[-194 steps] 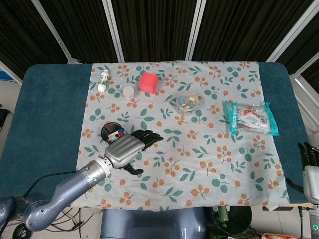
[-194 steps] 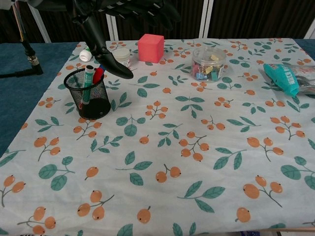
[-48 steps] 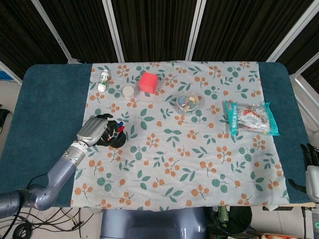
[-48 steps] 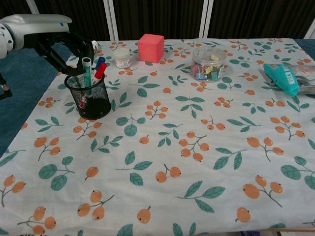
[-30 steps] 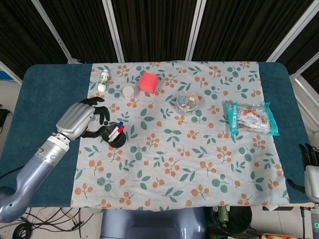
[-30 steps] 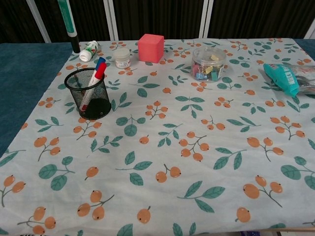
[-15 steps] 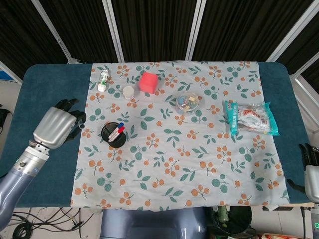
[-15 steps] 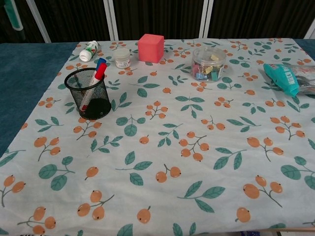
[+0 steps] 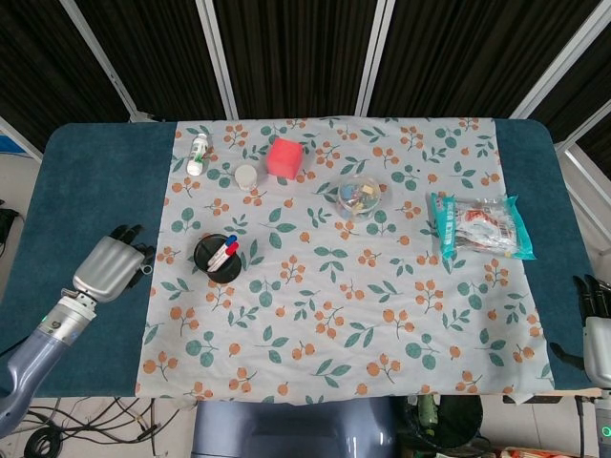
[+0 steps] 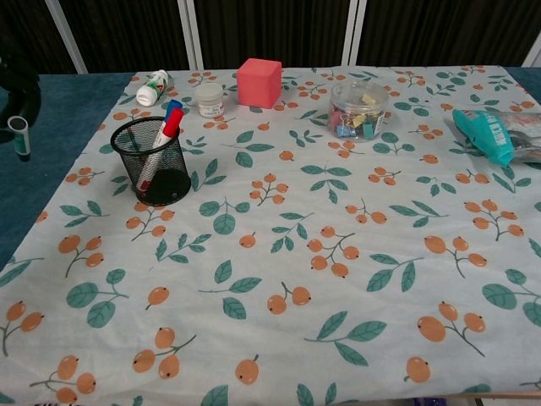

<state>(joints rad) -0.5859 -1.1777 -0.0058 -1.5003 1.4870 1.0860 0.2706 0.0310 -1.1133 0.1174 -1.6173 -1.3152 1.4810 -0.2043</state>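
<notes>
Poking out below curled fingers, green marker, left hand

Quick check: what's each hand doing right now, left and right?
Left hand: holds a green marker, off the cloth's left edge.
Right hand: holds nothing, at the table's right edge; fingers only partly in view, but open.

— What is seen along the back of the cloth?
— A white bottle is laid on its side at the left, a small white jar just beside a pink cube.
— And further right?
— A clear tub of coloured clips is stood near the middle; a teal-edged packet is laid flat, well apart, near the cloth's right edge.
</notes>
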